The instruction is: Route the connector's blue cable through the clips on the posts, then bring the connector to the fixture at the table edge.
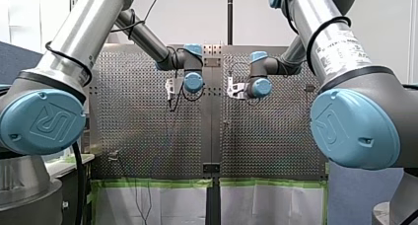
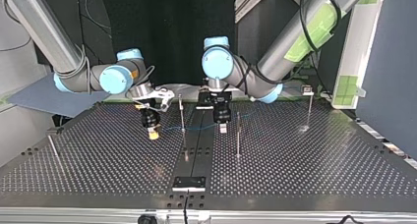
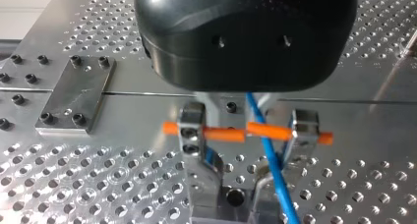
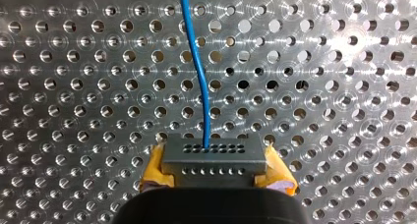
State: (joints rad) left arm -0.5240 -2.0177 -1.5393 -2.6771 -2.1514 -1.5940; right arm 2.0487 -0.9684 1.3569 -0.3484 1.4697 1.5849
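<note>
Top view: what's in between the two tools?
In the top view, a thin metal post stands between my right tool and my left tool, and the blue cable runs across past it.

My left claw (image 3: 237, 204) hides part of the blue cable (image 3: 268, 155) under its black body. My right claw (image 4: 216, 174) covers the connector's (image 4: 212, 157) rear half. Clips (image 2: 181, 97) on the posts (image 2: 238, 135) near the table's (image 2: 319, 175) middle are too small to read.

Two arms (image 2: 295, 42), four posts (image 2: 181, 113), one blue cable (image 4: 196, 62), one connector (image 4: 212, 160), one fixture (image 2: 189, 183)
</note>
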